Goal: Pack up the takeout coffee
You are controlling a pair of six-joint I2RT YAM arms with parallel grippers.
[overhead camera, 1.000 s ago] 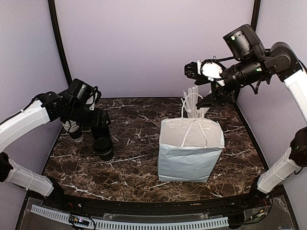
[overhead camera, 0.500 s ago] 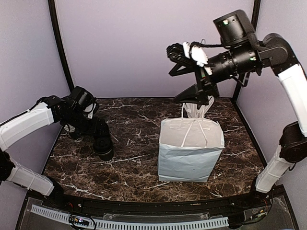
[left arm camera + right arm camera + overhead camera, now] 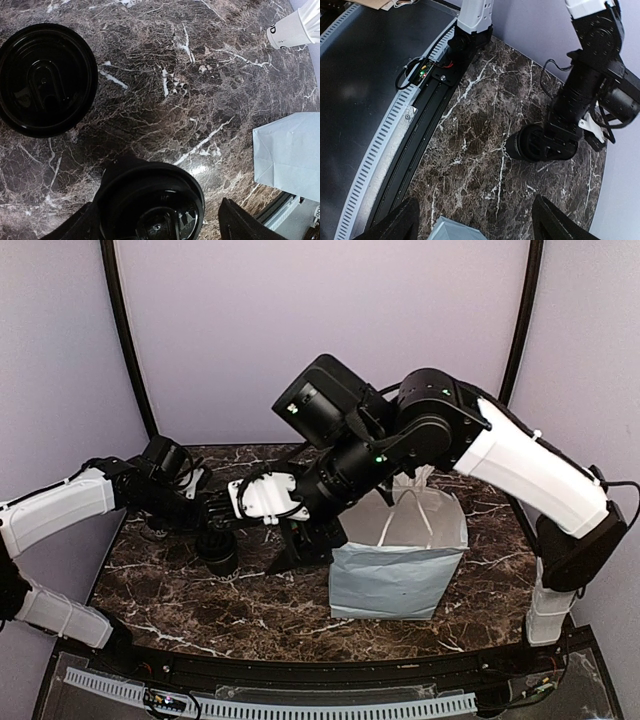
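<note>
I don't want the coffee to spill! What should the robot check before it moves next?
1. The left gripper straddles the takeout coffee: ok.
2. Its jaws are shut on the cup: not ok, they are open.
3. The coffee stands upright with its lid on: ok.
4. The right gripper is empty: ok, open.
5. The way to the paper bag is free: not ok, the right gripper hangs between.
6. The bag's mouth is open: cannot tell.

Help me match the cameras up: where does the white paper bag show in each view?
Top external: paper bag right of centre, partly behind the right arm.
Left wrist: at the right edge, below the middle.
Right wrist: only a corner, at the bottom edge.
Shared landmark: the black-lidded cup between the left gripper's fingers, seen in all three.
</note>
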